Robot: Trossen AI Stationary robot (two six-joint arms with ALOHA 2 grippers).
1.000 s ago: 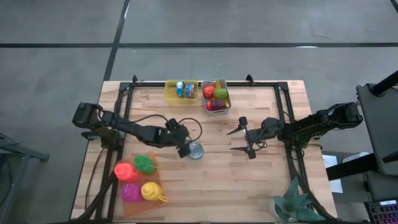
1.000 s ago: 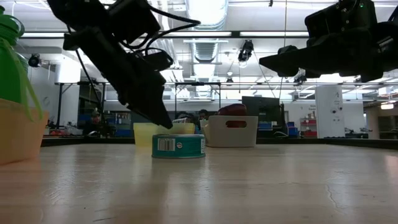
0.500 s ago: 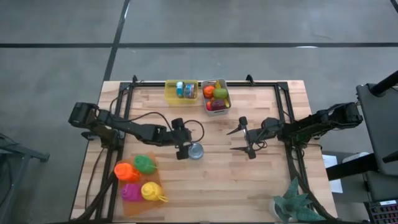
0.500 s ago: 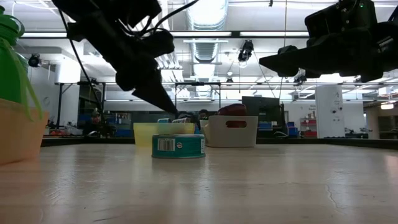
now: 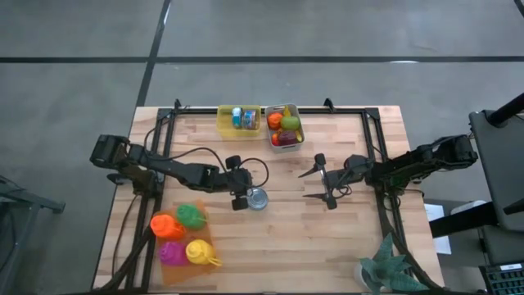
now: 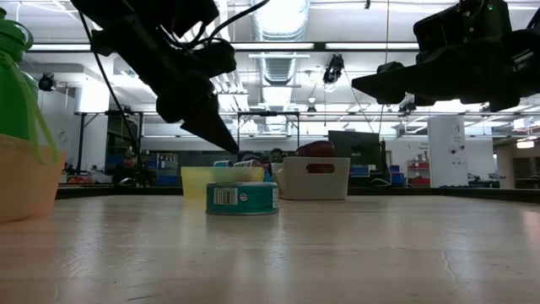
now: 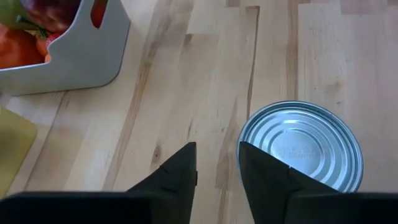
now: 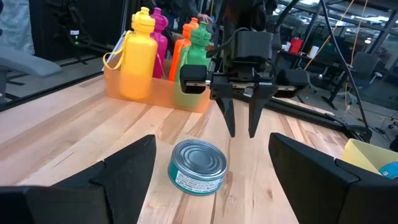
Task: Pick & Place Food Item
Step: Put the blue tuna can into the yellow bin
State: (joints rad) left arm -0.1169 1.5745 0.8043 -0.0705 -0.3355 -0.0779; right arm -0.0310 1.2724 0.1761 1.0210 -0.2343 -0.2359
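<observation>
Now, over to the tin can (image 5: 257, 197): standing upright on the bare wood near the middle of the table, flat ribbed lid up, touching nothing around it. Hanging just beside it, the left gripper (image 5: 238, 197), tips pointing down and clear above the lid's height in the low view. Fingers (image 7: 177, 177) drawn close together with only a narrow gap between, and nothing pinched in that gap, just plank showing through. Crucially, not lined up: lies off to one side of both fingers in the left wrist view, on the side toward the table's front edge, not between them. Waiting on the far side, the right gripper (image 5: 319, 182), spread wide, empty, well apart from the can, so clearly the farther of the two. Looks like a job for the left, then. Being round with its long axis vertical, takes a pinch from any direction, but probably needs a wider spread first, then a short sideways shift to bracket it before dropping. Beyond, at the table's back edge, a yellow bin (image 5: 238, 120) and a grey bin (image 5: 283, 124).
</observation>
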